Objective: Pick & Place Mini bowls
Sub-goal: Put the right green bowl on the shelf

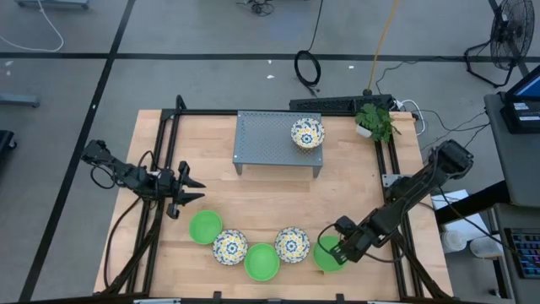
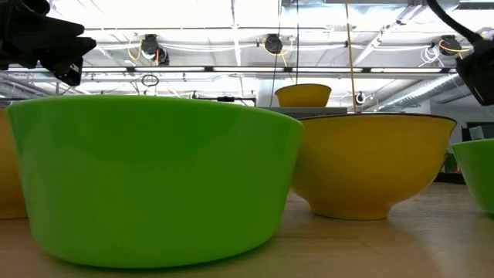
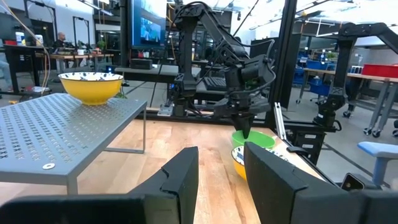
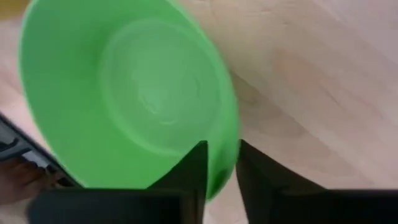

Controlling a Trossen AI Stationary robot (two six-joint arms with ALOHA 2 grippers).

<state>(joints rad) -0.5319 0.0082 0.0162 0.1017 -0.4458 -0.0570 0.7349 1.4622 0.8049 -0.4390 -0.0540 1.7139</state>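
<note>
The right gripper is low at the near right part of the worktop, and its two fingers clench the rim of a green bowl, one inside and one outside. This bowl ends a row of five bowls (green and flowered in turn) along the near edge. A sixth flowered bowl sits on the grey metal stand. The left gripper waits above the left side, partly open and empty.

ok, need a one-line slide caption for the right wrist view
Right end effector closing its fingers over the rim of a green mini bowl on the wooden table.
</note>
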